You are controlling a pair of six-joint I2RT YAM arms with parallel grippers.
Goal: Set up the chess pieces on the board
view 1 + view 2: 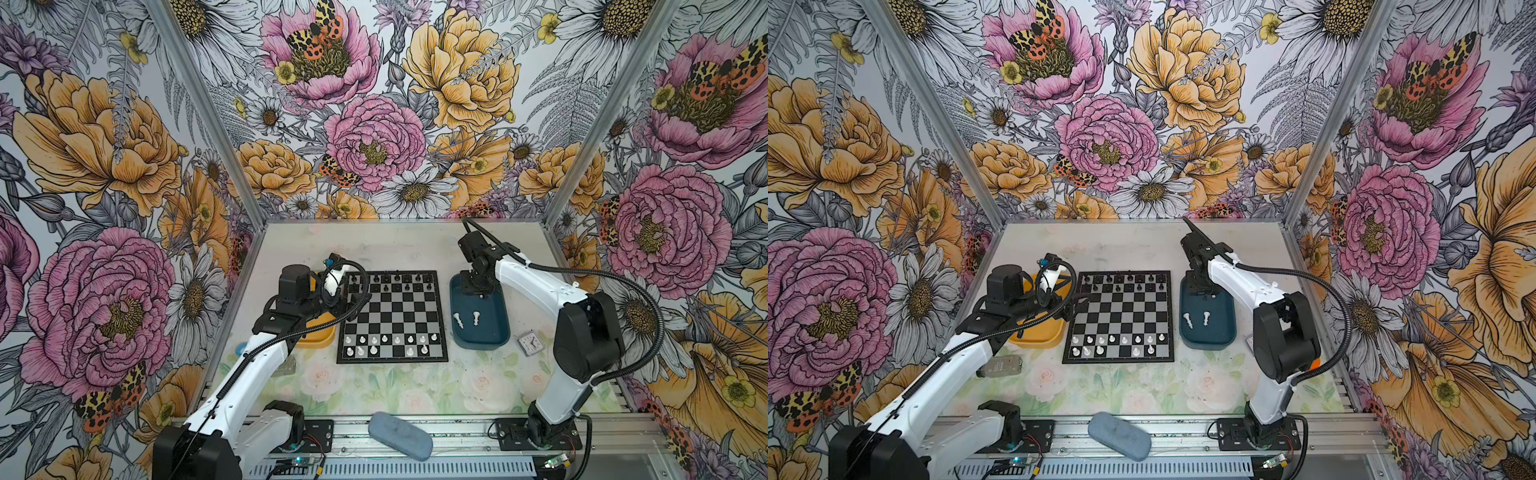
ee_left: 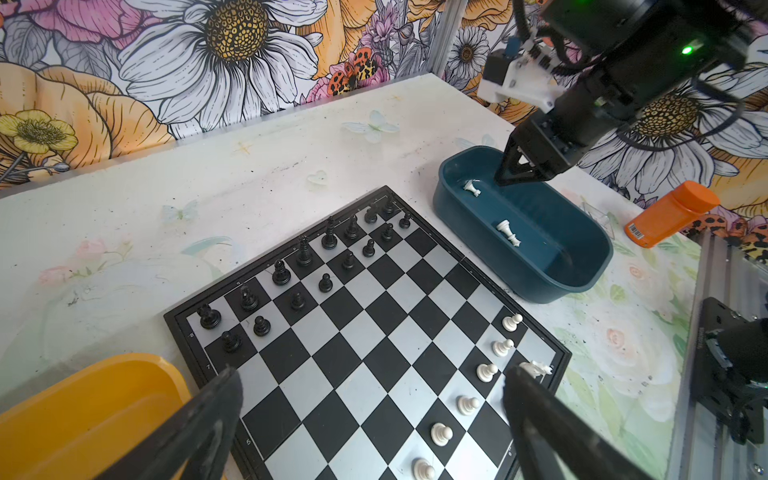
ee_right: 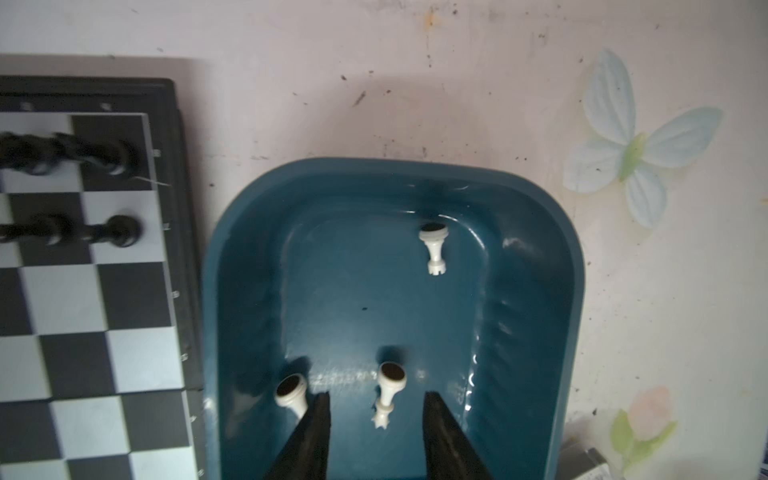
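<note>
White piece flat in tray at board's 3 o'clock, still well below half-open, empty right gripper: liable to squirt away on closing, or bump neighbour at its 9 o'clock.

Light fell bright and even from overhead, with soft shadows. Glare streaked the blue tray along its walls. In the right wrist view the black chessmen and the board looked smeared and unfocused; top-view edges bowed.
</note>
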